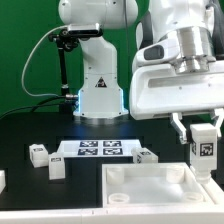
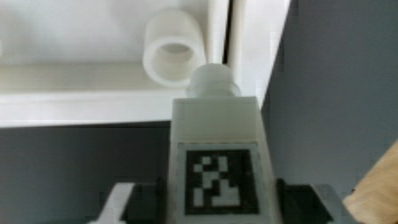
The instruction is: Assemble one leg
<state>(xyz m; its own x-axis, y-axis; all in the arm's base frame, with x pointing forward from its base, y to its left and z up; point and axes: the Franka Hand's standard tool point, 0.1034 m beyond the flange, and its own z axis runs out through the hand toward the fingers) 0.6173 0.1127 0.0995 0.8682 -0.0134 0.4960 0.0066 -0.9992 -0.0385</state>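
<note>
Leg (image 1: 204, 150) is held in the gripper (image 1: 203, 138) at the exterior view's right, with the jaws closed narrowly on its two flanks. It is hung about over the right rim of the tray-like panel (image 1: 130, 178). That panel, the largest part, is smooth matte white plastic, flat with raised rims, and lies at the near side of the black table (image 1: 30, 125). Farther back the thin marker board (image 1: 100, 150) is laid flat, with spare legs (image 1: 38, 153) beside it. The held leg is a blocky white post ending in a rounded peg (image 2: 214, 78). A tubular socket (image 2: 173, 50) is seen inside the panel corner, apart from the peg. For a clean insertion, it is judged that the peg should be centred over the socket, kept upright, then lowered gently.
</note>
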